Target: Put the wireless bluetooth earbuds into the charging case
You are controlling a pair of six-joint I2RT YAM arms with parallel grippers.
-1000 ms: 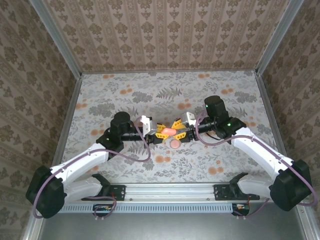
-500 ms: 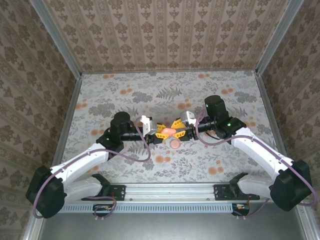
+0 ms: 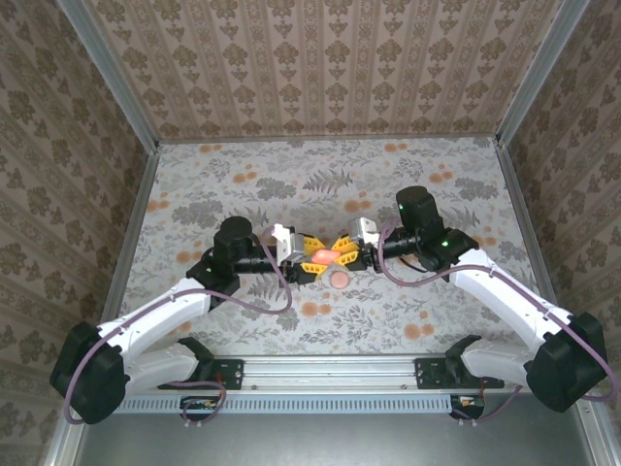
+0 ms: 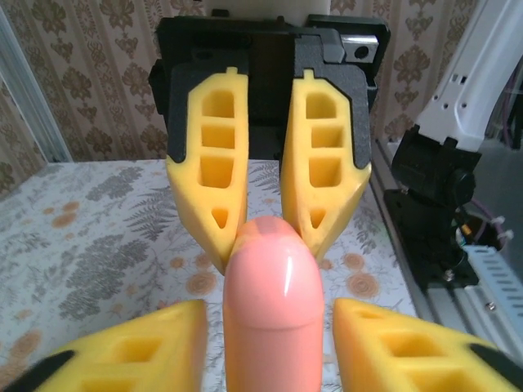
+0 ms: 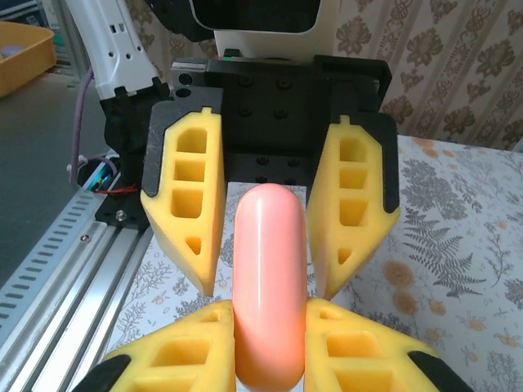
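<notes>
The charging case [image 3: 325, 255], a coral-pink rounded box with its halves together, hangs above the patterned floor between both arms. My right gripper [image 3: 341, 254] is shut on it. In the right wrist view its yellow fingers [image 5: 192, 351] press both sides of the case [image 5: 270, 261]. My left gripper [image 3: 311, 258] is open around the case's other end. In the left wrist view there is a gap on each side between its fingers [image 4: 155, 343] and the case [image 4: 270, 294]. The earbuds are hidden.
A flat round pink disc [image 3: 339, 278] lies on the floor just in front of the case. Patterned walls close in the back and both sides. A metal rail [image 3: 330, 369] runs along the near edge.
The left gripper's jaws have opened off the case, while the right gripper's jaws have closed onto it. Both arms have stayed almost where they were.
</notes>
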